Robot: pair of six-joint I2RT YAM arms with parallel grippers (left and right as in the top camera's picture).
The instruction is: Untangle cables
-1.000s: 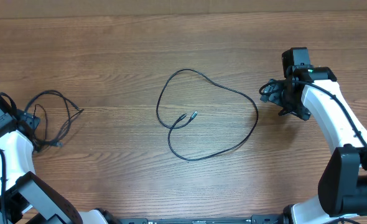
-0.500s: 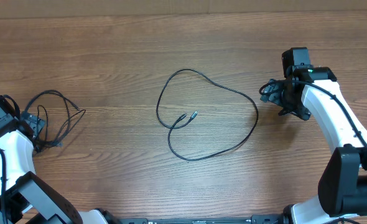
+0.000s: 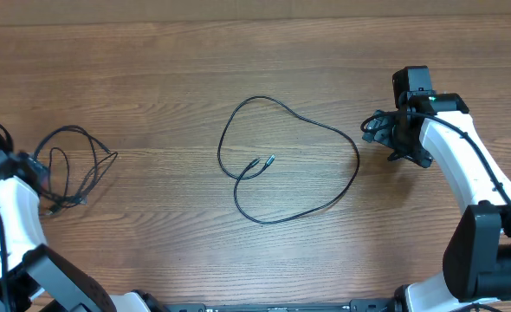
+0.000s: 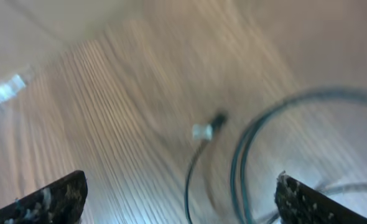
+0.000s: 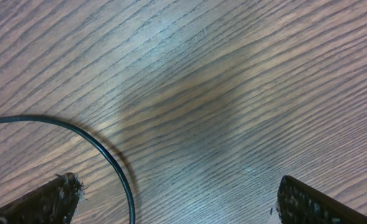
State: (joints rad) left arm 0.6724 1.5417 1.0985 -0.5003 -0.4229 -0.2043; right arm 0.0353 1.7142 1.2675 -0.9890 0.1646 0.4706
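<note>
Table (image 3: 152, 61): wood-grain top, both arms low over it at opposite ends.

Right arm (image 3: 463, 165): right gripper (image 3: 378, 130) is released, fingers spread wide, nothing between them. In the right wrist view the same gripper (image 5: 177, 199) frames bare wood.

Left arm (image 3: 13, 217): left gripper (image 3: 37, 169) is also released. In the left wrist view its (image 4: 183, 202) fingertips sit at the frame's two edges, not clamped on anything. That view is motion-blurred.

Big cable loop (image 3: 358, 163): lies flat, just ahead of the right gripper's fingertips and apart from them. It's well away from the left gripper. One arc of it (image 5: 102, 146) passes beside the finger on the left of the right wrist view, no contact.

Small cable bundle (image 3: 93, 165): loose tangle directly ahead of the left gripper, near its tips. Its strands (image 4: 239, 155) run on the table between the spread fingers; can't tell if they touch a finger.

Plug tips (image 3: 270, 159): the big loop's two ends sit close together inside the loop, farther out from the right gripper. One bundle plug (image 4: 203, 129) lies ahead of the left gripper.
</note>
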